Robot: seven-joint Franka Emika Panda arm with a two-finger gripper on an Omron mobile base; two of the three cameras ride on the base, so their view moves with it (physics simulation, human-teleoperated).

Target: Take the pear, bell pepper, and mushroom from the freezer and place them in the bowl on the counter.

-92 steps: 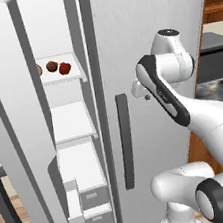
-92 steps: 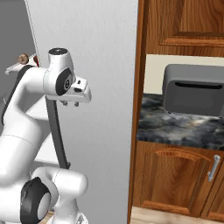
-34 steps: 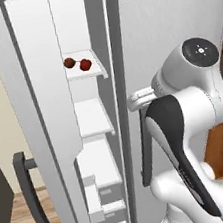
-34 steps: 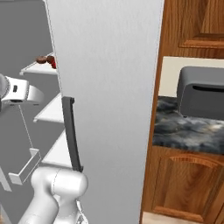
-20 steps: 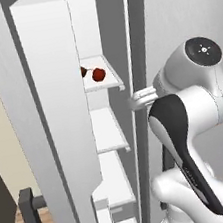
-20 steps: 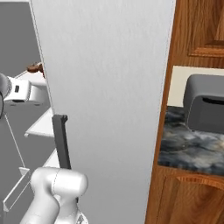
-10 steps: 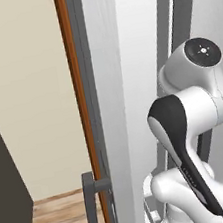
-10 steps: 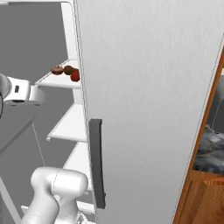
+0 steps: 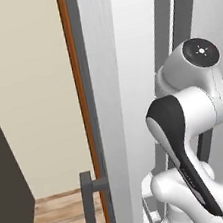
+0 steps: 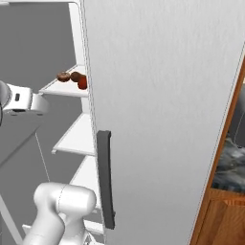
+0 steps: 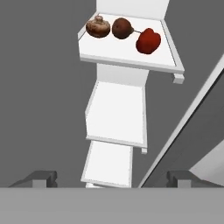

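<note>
Currently the freezer (image 11: 116, 118) is seen open, so the shelves are exposed for picking. On the top shelf (image 11: 127, 54) three items are lined up in a row: mushroom (image 11: 98, 27), a dark brown pear (image 11: 122, 28) beside it, then the red pepper (image 11: 148, 41), all well apart from the end effector (image 11: 111, 178). Its tips are spread wide and nothing is held, which suits an approach. No labels or writing can be read.

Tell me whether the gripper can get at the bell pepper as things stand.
Probably yes: the gripper is open and faces the freezer shelf, with nothing between it and the bell pepper, though it is not close yet.
</note>
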